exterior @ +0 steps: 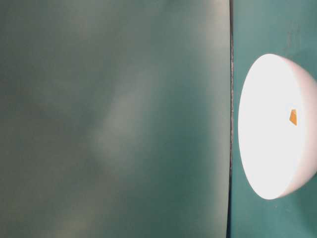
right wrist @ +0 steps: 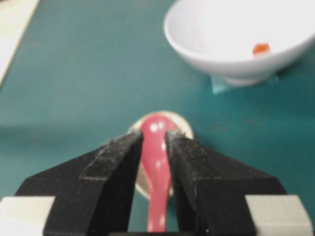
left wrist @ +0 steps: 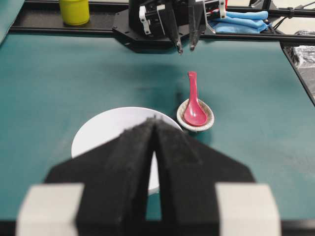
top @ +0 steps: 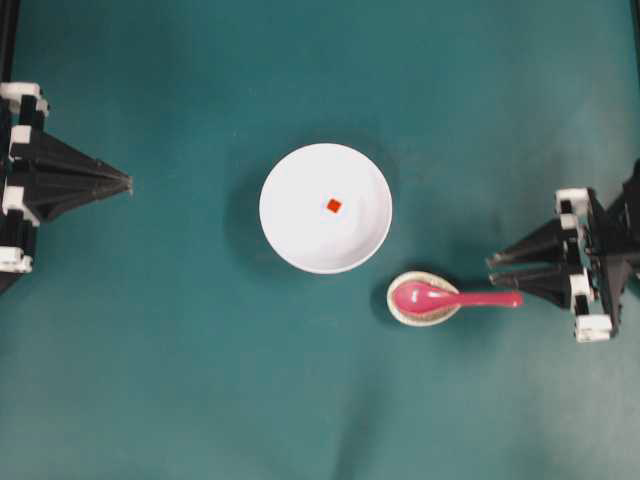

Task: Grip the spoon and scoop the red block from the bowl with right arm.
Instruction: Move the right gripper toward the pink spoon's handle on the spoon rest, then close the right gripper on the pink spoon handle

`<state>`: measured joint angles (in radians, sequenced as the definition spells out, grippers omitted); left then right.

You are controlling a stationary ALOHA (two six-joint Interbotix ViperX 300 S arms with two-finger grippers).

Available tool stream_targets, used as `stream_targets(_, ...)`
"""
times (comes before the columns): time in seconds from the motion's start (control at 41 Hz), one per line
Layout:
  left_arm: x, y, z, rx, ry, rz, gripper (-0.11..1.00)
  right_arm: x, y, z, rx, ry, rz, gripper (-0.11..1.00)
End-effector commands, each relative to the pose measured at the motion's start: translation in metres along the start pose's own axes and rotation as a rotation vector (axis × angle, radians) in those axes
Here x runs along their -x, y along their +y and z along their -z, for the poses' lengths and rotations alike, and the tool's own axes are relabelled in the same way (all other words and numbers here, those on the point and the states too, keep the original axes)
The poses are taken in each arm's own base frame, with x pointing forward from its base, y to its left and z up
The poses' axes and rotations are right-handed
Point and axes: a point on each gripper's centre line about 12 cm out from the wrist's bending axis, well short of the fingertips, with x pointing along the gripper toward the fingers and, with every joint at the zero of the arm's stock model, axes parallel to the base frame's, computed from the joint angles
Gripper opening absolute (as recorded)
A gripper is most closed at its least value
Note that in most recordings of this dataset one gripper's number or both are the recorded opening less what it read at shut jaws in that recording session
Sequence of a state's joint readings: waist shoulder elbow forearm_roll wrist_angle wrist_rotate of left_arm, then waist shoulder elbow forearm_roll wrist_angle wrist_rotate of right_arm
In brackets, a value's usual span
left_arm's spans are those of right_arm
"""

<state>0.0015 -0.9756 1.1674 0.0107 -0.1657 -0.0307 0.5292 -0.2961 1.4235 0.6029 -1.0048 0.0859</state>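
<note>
The right claw [top: 492,268] stands released, its two black fingers apart, aimed at the handle end of the spoon [top: 452,297]; the right wrist view shows the handle running between the fingers, though whether they touch it cannot be told. The spoon lies with its scoop resting in a small speckled dish [top: 424,300] on the green surface [top: 180,380], just beside the white bowl [top: 290,190], and the red block [top: 334,206] sits alone near the bowl's middle. The left claw [top: 128,183] is clenched with nothing in it, well apart from the dishes at the left edge.
</note>
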Motion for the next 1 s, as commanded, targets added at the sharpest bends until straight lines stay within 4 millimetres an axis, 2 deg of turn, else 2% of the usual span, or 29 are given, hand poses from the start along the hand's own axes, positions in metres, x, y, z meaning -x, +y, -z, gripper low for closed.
stream_targets(0.0,-0.002,-0.001,-0.011,-0.003,-0.028,0.004,0.00,0.000,0.006,0.006,-0.019,0.004,0.013,0.36)
stream_targets(0.22,-0.002,-0.001,-0.011,-0.003,-0.028,0.004,0.00,-0.005,0.018,0.031,0.006,0.099,0.029,0.36)
stream_targets(0.341,-0.002,-0.001,-0.012,-0.005,-0.034,0.004,0.00,-0.008,0.017,0.039,0.030,0.124,0.044,0.36)
stream_targets(0.976,-0.002,-0.001,-0.013,-0.002,-0.044,0.003,0.00,-0.002,0.005,0.055,0.110,0.219,0.082,0.38)
